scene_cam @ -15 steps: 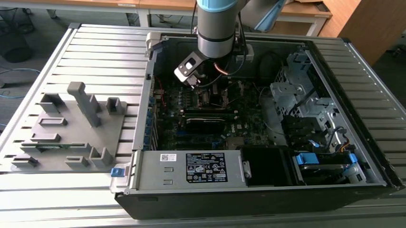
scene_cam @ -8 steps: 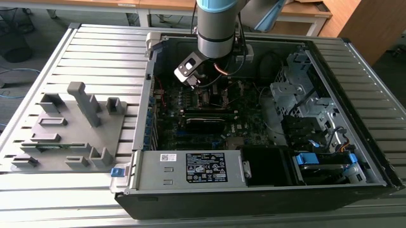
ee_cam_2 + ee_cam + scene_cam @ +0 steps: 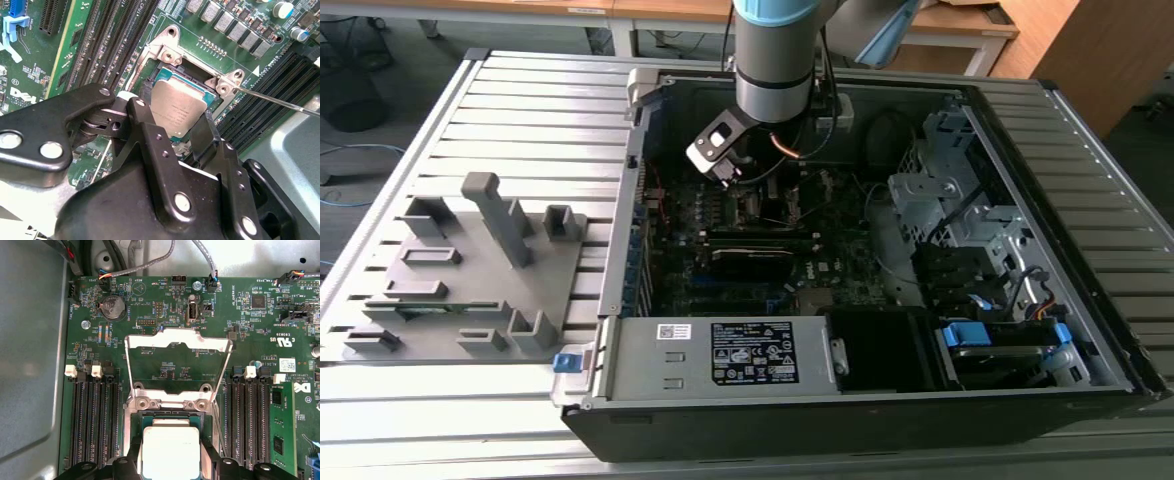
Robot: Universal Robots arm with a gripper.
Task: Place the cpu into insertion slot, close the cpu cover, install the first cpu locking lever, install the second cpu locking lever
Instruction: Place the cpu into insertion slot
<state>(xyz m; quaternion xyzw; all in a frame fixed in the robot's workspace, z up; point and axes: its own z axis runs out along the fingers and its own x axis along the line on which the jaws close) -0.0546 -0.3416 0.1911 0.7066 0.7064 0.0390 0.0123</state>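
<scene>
- Fingers (image 3: 150, 140) of the gripper (image 3: 176, 117) are clamped on two opposite edges of the cpu (image 3: 177, 102) — the black tips press flush against its sides in both wrist views.
- Silvery top up, the cpu sits over the insertion slot (image 3: 189, 67), whose dark interior shows along one edge. Whether the chip is fully seated I cannot tell.
- Just past the slot, the cpu cover (image 3: 177, 338) stands swung open on its hinge, with the green motherboard (image 3: 150, 310) visible through its window.
- A thin locking lever (image 3: 280, 102) angles away from one corner of the slot's metal rim.
- Long black memory slots (image 3: 95, 420) flank the slot on both sides.
- In the exterior view the arm (image 3: 781, 60) reaches down into the open computer case (image 3: 854, 425), which lies on a slatted table (image 3: 520, 100) — a grey fixture tray (image 3: 467, 270) rests beside the case, at the exterior view's left.
</scene>
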